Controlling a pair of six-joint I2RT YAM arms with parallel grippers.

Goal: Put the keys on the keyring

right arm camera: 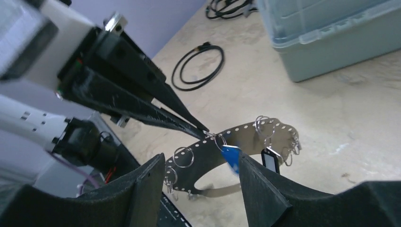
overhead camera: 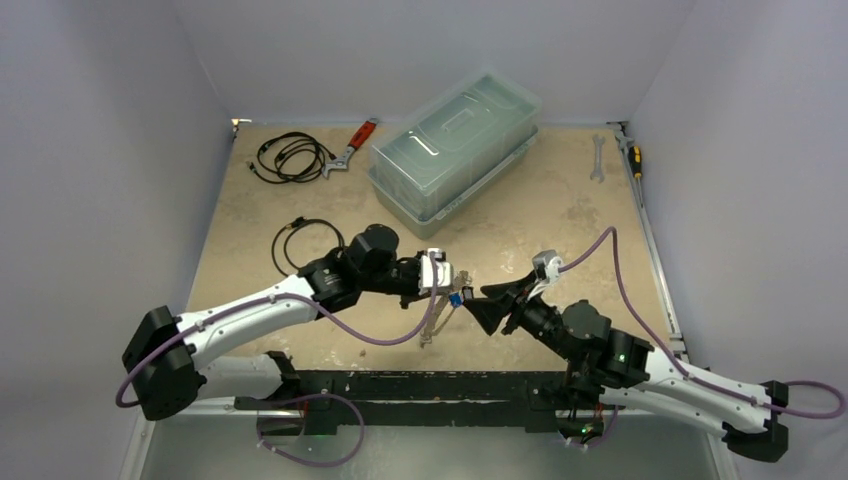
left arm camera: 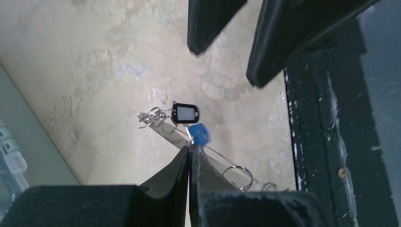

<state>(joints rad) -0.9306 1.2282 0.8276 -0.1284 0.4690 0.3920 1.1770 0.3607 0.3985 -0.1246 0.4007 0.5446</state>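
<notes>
Centre of the overhead frame: my two arms meet nose to nose above the tan table (overhead camera: pixel 560 220). The left gripper (left arm camera: pixel 190 150) is pressed fully together. Its tips nip the small wire ring of the blue-tagged key (right arm camera: pixel 231 155) right at the top edge of the keyring (right arm camera: pixel 283 128). The keyring is a pale perforated band, tilted up on edge just below centre in the right wrist view. Whether the tips also catch the band itself I cannot quite tell from these angles.

The right gripper (right arm camera: pixel 201 158) stands well open and holds nothing. Its fingers (right arm camera: pixel 257 184) flank the keyring's near side, with the blue tag hanging in the gap between them. A black-tagged key (right arm camera: pixel 270 161) hangs from the band just right of the blue one, and bare wire rings dot the other holes. A clear lidded bin (overhead camera: pixel 455 150) sits at upper centre of the overhead frame, and a black cable loop (overhead camera: pixel 305 240) lies left of centre.
</notes>
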